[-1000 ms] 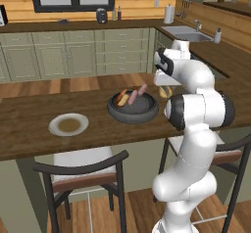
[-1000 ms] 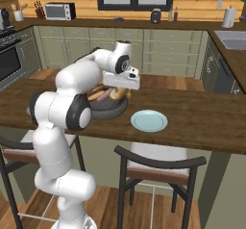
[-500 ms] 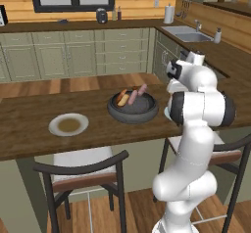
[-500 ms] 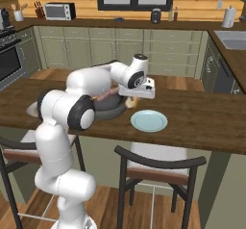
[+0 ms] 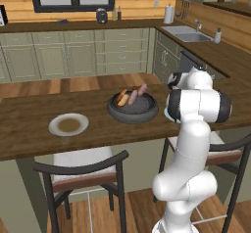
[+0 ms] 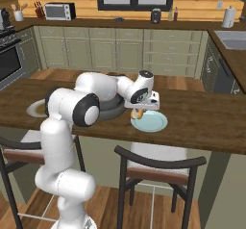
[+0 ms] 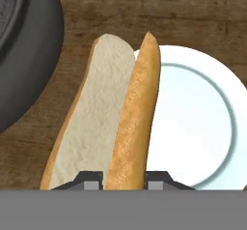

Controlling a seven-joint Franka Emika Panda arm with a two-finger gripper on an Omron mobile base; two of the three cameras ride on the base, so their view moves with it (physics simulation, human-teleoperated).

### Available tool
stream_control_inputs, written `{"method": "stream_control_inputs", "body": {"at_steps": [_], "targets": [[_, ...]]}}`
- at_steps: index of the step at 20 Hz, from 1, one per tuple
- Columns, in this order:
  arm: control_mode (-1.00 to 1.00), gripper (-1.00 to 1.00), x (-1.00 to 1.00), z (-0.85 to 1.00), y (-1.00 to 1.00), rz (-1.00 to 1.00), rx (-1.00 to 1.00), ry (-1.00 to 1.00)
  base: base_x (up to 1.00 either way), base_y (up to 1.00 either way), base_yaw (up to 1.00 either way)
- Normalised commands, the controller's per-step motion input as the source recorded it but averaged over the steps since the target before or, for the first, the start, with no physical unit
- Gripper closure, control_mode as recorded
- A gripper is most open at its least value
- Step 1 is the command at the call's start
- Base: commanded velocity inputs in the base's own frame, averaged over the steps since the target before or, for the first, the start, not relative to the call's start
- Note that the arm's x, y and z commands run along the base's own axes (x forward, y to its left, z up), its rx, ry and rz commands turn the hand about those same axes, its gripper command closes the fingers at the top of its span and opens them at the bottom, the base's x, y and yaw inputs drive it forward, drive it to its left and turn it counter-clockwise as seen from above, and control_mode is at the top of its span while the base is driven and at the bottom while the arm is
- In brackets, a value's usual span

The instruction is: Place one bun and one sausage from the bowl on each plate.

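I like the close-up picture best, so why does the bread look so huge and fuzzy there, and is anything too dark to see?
In the hand view the long tan split bun sits right at the camera, so it looms large with soft edges; the wide dark grey bowl is nearly black there. In the right base view the round pale blue plate shows evenly lit, with no glare.

My gripper [image 7: 123, 178] clamps the bun [image 7: 111, 122] above the pale plate [image 7: 202, 122], whose face lies bare beneath me. The dark bowl [image 7: 29, 55] crowds close beside it; bare wooden counter [image 7: 159, 7] lies beyond.
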Motion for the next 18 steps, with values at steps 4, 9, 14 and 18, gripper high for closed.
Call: {"method": "stream_control_inputs", "body": {"at_steps": [4, 9, 14, 18], "targets": [[-1.00, 1.00, 0.01, -0.32, -0.02, 0.00, 0.00, 0.00, 0.00, 0.00, 0.00], [-1.00, 1.00, 0.13, 0.00, -0.03, 0.00, 0.00, 0.00, 0.00, 0.00, 0.00], [-1.00, 1.00, 0.20, -0.10, -0.08, 0.00, 0.00, 0.00, 0.00, 0.00, 0.00], [-1.00, -1.00, 0.01, -0.29, -0.02, 0.00, 0.00, 0.00, 0.00, 0.00, 0.00]]}}
